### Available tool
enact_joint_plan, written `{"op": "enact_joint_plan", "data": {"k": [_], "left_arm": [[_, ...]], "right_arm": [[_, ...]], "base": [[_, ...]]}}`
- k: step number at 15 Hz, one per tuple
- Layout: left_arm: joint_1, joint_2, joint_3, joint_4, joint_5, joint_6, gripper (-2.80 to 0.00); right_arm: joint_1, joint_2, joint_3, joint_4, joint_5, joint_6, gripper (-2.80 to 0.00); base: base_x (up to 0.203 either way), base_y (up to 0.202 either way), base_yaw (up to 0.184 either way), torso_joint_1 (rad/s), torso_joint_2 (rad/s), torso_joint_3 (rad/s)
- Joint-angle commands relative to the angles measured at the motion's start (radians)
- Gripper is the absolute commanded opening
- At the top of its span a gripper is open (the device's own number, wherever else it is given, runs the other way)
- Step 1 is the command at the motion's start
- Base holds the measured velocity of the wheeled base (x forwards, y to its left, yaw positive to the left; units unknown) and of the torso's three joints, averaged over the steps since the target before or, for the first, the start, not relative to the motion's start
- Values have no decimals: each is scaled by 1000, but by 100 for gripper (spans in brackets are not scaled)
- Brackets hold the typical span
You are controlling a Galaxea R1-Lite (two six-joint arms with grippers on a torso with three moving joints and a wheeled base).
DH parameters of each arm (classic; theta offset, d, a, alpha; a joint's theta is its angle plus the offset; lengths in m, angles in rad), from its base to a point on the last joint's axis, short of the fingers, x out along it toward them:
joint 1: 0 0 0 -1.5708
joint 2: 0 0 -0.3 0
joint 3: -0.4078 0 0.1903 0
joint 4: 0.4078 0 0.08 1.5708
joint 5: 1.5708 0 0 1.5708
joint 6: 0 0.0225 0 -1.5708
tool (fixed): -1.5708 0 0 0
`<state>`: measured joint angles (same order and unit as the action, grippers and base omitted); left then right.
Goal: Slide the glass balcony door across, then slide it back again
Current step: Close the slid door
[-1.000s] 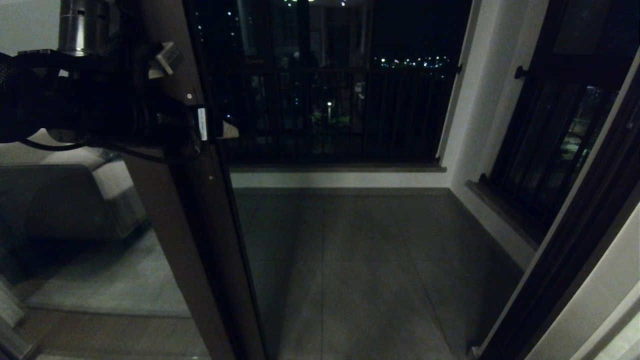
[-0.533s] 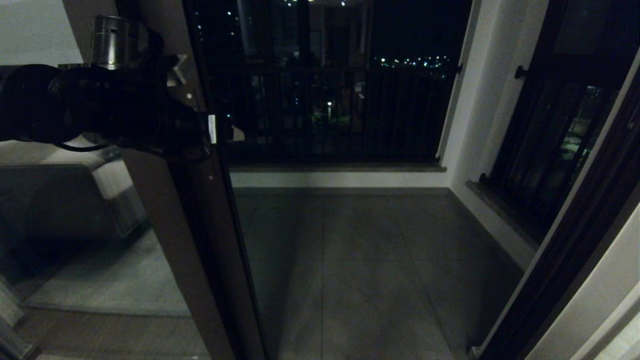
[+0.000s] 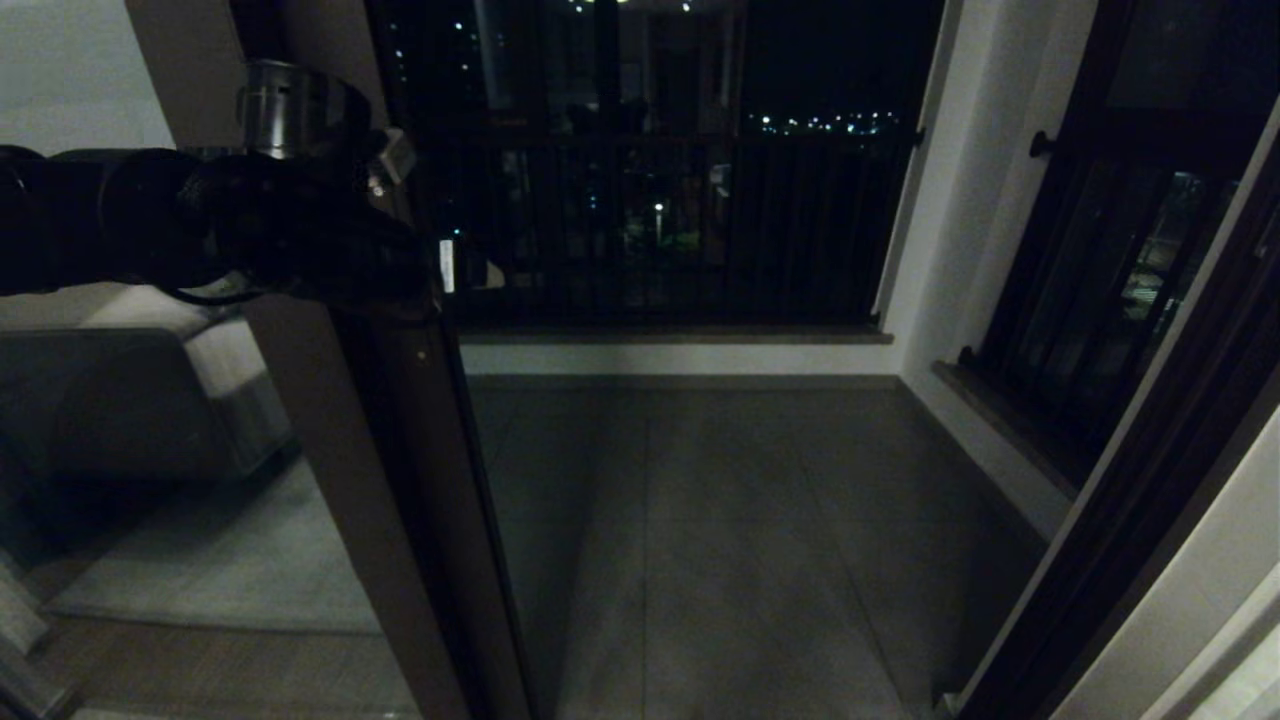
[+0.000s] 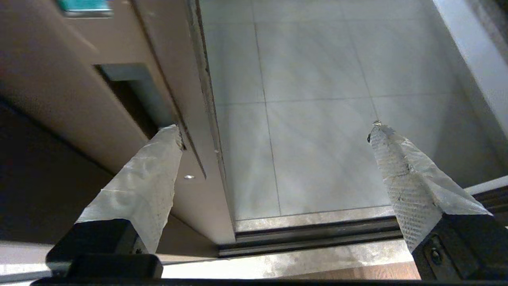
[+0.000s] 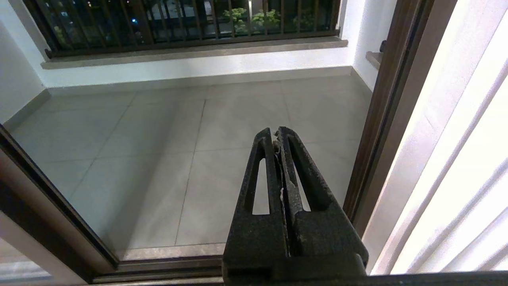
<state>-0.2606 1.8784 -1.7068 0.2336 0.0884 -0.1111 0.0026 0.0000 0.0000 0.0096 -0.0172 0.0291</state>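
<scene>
The glass balcony door stands at the left of the opening, its dark brown stile running from the top down to the floor. My left gripper reaches across that stile at about handle height. In the left wrist view the left gripper is open wide. One taped finger has its tip at the lower end of the recessed handle slot; the other finger hangs over the balcony tiles. A silver screw shows on the stile. My right gripper is shut on nothing, low by the right door frame.
The doorway opens onto a tiled balcony floor with a dark railing at the back. A dark barred window and the brown frame bound the right side. The floor track runs below. A sofa shows through the glass.
My left arm has moved to the right and a little lower across the stile, bringing its fingertips past the door's edge. The door itself has not visibly shifted.
</scene>
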Motion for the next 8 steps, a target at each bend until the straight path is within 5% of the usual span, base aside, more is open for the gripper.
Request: {"op": "enact_joint_plan", "data": {"k": [1, 8], "left_arm": [[1, 16, -13, 0, 3, -1, 0], [3, 49, -23, -68, 56, 39, 0]], "right_arm": [[0, 0, 2, 0, 0, 0, -280], [0, 0, 2, 0, 0, 0, -280]], "base": [[0, 0, 0, 0, 0, 0], [0, 0, 0, 0, 0, 0]]}}
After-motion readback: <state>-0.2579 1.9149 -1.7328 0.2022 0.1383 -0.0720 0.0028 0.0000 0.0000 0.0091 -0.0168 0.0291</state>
